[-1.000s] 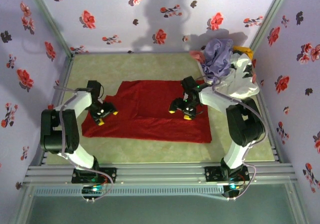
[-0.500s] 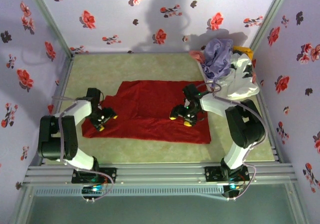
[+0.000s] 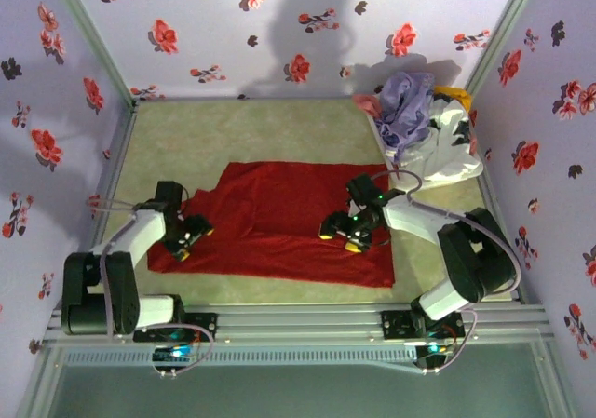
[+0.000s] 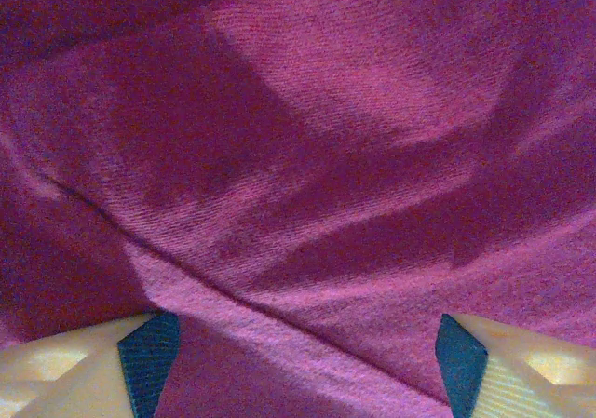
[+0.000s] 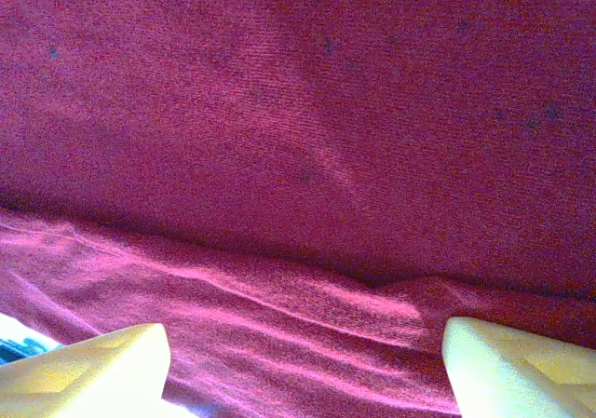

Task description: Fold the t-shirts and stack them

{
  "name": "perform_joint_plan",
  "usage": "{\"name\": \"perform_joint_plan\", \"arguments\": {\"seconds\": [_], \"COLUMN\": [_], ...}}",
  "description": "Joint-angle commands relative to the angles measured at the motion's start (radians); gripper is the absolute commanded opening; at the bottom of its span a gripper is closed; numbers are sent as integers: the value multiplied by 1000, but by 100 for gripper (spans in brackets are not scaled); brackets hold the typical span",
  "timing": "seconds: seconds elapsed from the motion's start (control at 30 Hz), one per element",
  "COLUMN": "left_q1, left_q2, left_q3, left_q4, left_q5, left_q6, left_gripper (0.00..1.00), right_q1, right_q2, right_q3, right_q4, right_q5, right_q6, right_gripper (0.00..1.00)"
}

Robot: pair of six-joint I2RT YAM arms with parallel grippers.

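Red t-shirt, seemingly touching, under left tool.

A wrinkled deep red soft cloth t-shirt lies under the left gripper, whose jaws stand wide apart.

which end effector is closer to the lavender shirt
Right. The right end effector is over the red shirt, toward the lavender shirt; the left end effector is at the red shirt's left edge.

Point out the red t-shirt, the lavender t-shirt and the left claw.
red t-shirt [image 3: 279, 215], top external view, flat middle of the cloth.
lavender t-shirt [image 3: 406, 106], top external view, middle of the bunched cloth.
left claw [image 3: 194, 240], top external view, midway between its fingertips.
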Motion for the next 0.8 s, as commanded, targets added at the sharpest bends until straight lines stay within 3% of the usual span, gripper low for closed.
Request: {"name": "perform_joint_plan", "arguments": {"seconds": [0.0,0.2,0.43,0.6,0.77], "left_q1": [5,3,-3,-28,-70], "left_q2": [-38,9,353,559,718], "left_q3": [35,333,676,843,966], "left_q4": [-155,-272,-342,-317,-317], "left_q5": [-33,-30,-15,7,9], "left_q6": [-17,102,268,324,365], "left_gripper": [78,77,68,59,58], "right_q1": [7,5,0,-5,-8], "right_q2": [-20,-26,49,101,138], "right_q3": [39,179,324,395,430], "right_q4": [-131,-226,-285,-319,-342], "right_q5": [25,54,63,71,72], "right_q6": [-19,-62,-99,-109,-121], "right_gripper": [79,79,79,79,79]}}
